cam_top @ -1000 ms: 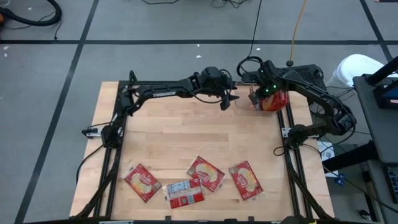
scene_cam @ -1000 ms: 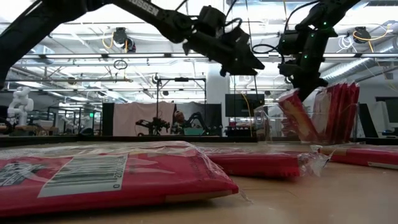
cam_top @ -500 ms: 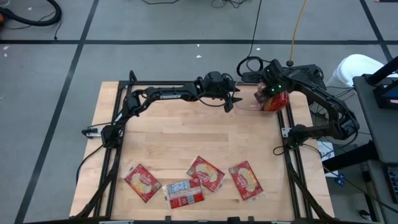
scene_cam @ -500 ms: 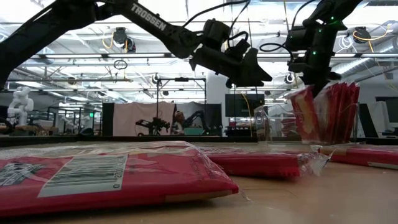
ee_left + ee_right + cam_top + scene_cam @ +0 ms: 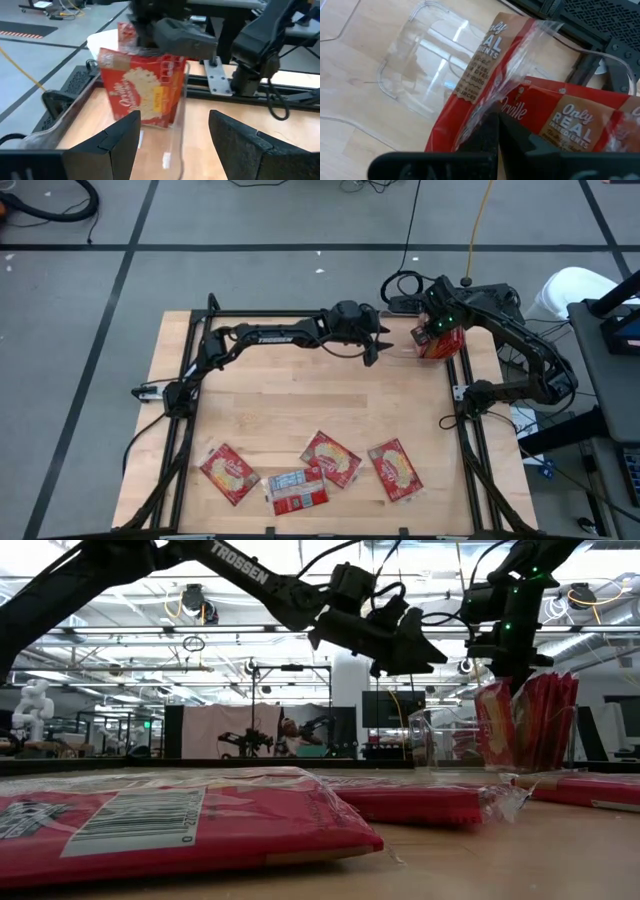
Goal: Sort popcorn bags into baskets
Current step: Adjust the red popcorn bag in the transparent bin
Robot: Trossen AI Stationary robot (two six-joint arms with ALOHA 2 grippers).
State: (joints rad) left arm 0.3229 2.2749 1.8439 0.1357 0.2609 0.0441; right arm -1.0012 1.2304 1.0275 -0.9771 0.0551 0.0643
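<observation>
Right pincer [image 5: 432, 340] reaches down over clear bin [image 5: 405, 347] at far right, clamped on 1 popcorn bag [image 5: 485, 85]. Left pincer [image 5: 378, 345] hovers beside bin, fingers apart.

The bench [image 5: 300, 410] is pale wood with visible grain, smooth and matt. The popcorn bags [image 5: 330, 458] are red packets in glossy, crinkled clear film. The basket [image 5: 422, 75] is clear, shiny plastic. Beside the basket, both arms are dark and matt; the frame rails [image 5: 280, 92] look like metal.
</observation>
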